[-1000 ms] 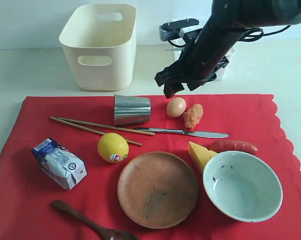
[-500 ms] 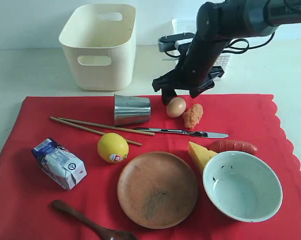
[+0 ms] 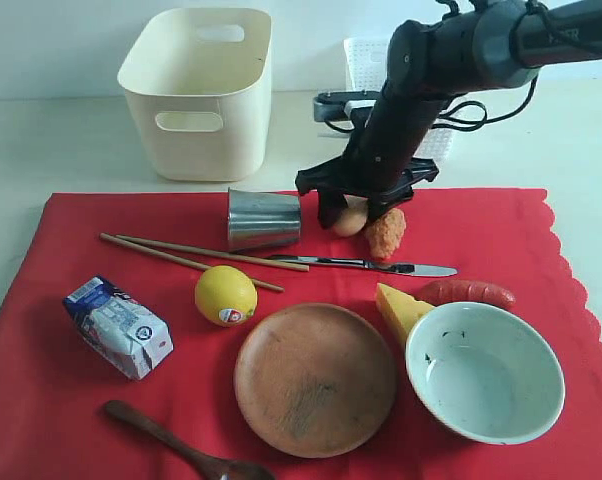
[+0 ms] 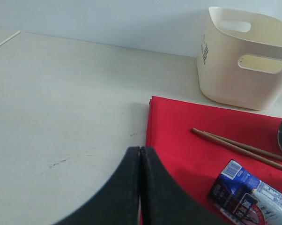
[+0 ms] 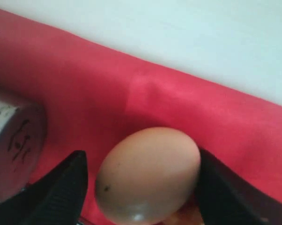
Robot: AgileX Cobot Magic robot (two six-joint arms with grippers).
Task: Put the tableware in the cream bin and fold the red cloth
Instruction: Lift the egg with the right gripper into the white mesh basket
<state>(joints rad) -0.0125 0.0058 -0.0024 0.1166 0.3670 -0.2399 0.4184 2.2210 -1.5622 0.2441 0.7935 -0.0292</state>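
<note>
On the red cloth lie the steel tumbler on its side, chopsticks, knife, brown plate, pale bowl and dark spoon. The cream bin stands behind the cloth. My right gripper is down at the egg, beside the tumbler. In the right wrist view the egg sits between the open jaws, one finger against it and a gap at the other. My left gripper is shut and empty over the cloth's edge.
A lemon, milk carton, cheese wedge, sausage and an orange fried piece also lie on the cloth. A white lattice basket stands behind the right arm. Bare table surrounds the cloth.
The right arm has come down and forward from above the cloth's back edge, and its jaws now straddle the egg. Nothing else has moved.
</note>
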